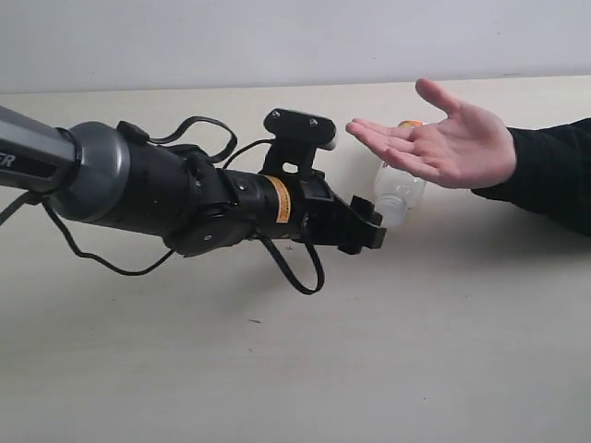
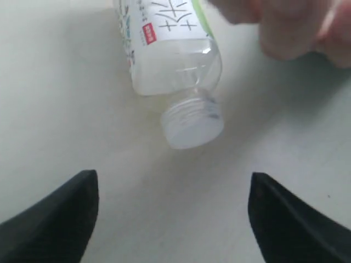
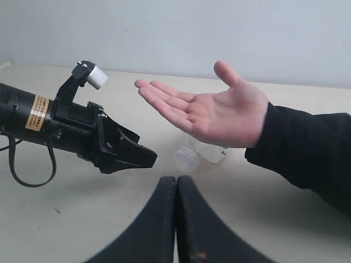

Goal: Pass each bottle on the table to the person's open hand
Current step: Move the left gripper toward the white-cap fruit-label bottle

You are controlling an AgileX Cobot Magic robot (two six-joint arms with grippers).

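One whitish bottle with a green-white label lies on its side on the table, directly under the person's open hand, which is held palm up. Its white cap points at my left gripper. That gripper is open and empty, its fingertips a short way from the cap, not touching it. In the left wrist view the bottle lies beyond the spread jaws of the left gripper. My right gripper is shut on nothing, farther back, facing the bottle and the hand.
The person's arm in a black sleeve reaches in from the right. My left arm with its loose black cables stretches across the left half of the table. A pale wall runs behind the table's far edge.
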